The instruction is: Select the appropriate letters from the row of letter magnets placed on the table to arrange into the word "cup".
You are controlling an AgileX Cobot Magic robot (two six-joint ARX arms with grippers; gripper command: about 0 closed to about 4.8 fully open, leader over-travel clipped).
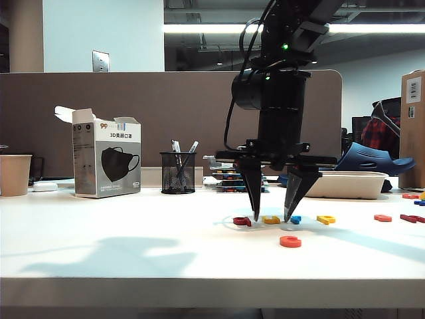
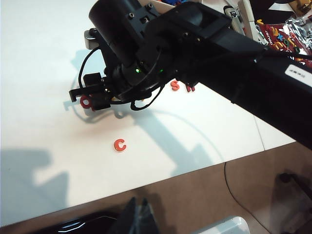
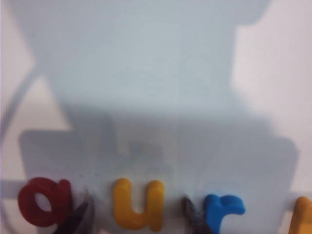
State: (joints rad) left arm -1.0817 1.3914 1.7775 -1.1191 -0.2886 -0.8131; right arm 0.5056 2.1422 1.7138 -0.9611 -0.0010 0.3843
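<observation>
A brown partition is seen behind the claw. A pale blue wall rises above it, and ceiling strip lights are lit overhead.

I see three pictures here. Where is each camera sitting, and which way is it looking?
Exterior view: low at the table's front edge, looking level across it; shows the right hand open, tips down astride the yellow u.
Left wrist view: on the left arm, looking down at the right arm and the orange-red c; the left hand's fingers barely show.
Right wrist view: looking straight down at the u.
All three share the dark red letter.
</observation>
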